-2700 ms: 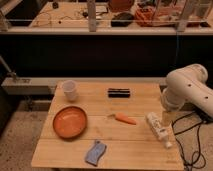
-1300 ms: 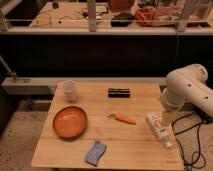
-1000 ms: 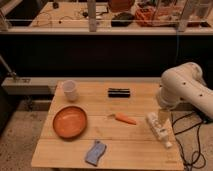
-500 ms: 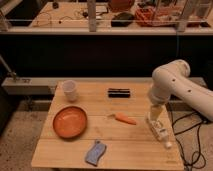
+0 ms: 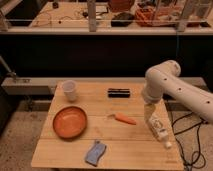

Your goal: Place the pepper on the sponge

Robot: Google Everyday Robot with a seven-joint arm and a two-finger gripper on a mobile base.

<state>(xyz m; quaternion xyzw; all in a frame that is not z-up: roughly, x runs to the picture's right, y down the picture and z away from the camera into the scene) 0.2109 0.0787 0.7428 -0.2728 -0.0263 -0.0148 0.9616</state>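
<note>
Gripper (image 5: 164, 140) hangs from the white arm (image 5: 165, 82) low over the table's right side, about mid-depth, w/ nothing visibly in it; can't tell how wide it is set, and can't tell if it touches the wood. Pepper (image 5: 125, 119) lies flat on the table just left of the gripper, about mid-table, thin pale tip pointing left, apart from everything else. Sponge (image 5: 95, 152) lies flat near the front edge, left of centre, well apart from the pepper. Surface is a light wooden table (image 5: 125, 150) on a speckled floor; dark wall behind, a cluttered workbench above that, cables on the floor at right. Orange plate (image 5: 70, 122) sits on the left side, only its own orange inside showing. White cup (image 5: 70, 90) stands upright behind the plate, contents not visible. Black bar (image 5: 119, 92) lies near the back edge.
</note>
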